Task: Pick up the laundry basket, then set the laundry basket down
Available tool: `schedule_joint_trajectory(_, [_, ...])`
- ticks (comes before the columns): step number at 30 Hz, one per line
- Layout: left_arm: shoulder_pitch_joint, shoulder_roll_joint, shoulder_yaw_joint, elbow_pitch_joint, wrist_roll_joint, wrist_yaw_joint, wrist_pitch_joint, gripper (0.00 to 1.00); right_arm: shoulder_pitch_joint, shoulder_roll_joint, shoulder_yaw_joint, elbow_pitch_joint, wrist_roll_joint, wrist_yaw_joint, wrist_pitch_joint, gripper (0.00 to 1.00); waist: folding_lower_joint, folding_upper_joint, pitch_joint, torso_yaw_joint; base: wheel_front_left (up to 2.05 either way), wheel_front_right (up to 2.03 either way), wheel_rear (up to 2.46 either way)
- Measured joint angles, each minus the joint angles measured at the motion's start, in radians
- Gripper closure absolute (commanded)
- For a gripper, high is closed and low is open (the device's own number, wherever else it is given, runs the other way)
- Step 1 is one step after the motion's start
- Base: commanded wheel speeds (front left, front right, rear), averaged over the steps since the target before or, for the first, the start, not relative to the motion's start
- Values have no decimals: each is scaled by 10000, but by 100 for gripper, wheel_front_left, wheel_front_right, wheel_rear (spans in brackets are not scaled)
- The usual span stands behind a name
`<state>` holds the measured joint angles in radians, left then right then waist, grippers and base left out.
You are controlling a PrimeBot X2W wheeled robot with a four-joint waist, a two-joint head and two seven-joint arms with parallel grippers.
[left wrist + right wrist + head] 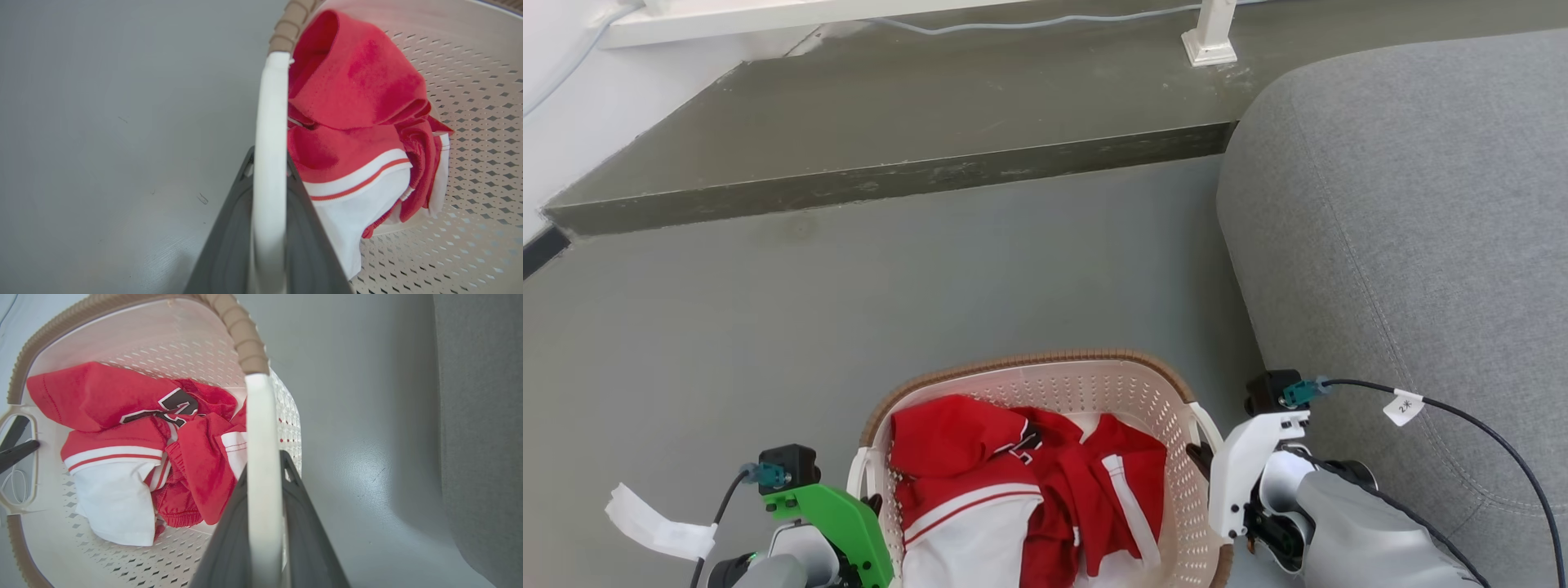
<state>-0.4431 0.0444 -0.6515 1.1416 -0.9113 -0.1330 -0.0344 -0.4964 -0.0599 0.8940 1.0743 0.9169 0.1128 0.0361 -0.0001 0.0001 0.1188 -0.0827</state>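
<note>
- Grey smooth floor runs forward to a darker raised step; a grey fabric sofa rises on the robot's right, cut off by the frame edge.
- On the step stands a white post foot, whose top is out of frame. A pale cable trails past it.
- The cream-white perforated plastic laundry basket with a brown woven-look rim sits low in the head view, directly before the robot and just beside the sofa. Its near end is cut off, so I cannot tell whether its base touches the floor.
- Inside it lie crumpled red and white garments, which cover most of the bottom. Dark lettering shows on one fold but is too bunched to read.
- The left gripper has its two dark fingers pressed against either side of the white left loop handle, pinching it. In the head view its green wrist bracket partly hides the fingers.
- The right gripper likewise clamps the white right loop handle, one finger on each side.
- In the right wrist view, the left gripper's fingertips show dimly through the far handle opening.
</note>
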Motion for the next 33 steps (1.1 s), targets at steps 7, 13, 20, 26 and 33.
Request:
schedule_joint_trajectory(7, [0, 0, -4, -10, -98, 0, 84, 100, -13, 0, 31, 23, 211, 0, 0, 100, 0, 0, -9, -5, 0, 0, 0])
schedule_joint_trajectory(13, [-16, 6, -6, -48, -186, 0, 117, 100, -119, 4, 33, 86, 313, 0, 0, 100, 0, 0, 19, -30, 0, 0, 0])
schedule_joint_trajectory(20, [-86, 58, -4, -134, -259, 0, 117, 100, -319, 2, 104, 84, 412, 0, -4, 100, 0, 0, 146, -59, 0, 0, 0])
schedule_joint_trajectory(26, [-476, 171, -15, -303, -270, 0, 69, 100, -668, -8, 123, 59, 424, 0, -174, 100, 0, 0, 496, -95, 0, 0, 0])
schedule_joint_trajectory(33, [-907, 336, -36, -522, -270, 0, -121, 100, -1145, 0, 107, 40, 449, 0, -454, 100, 0, 0, 1149, -121, 0, 0, 0])
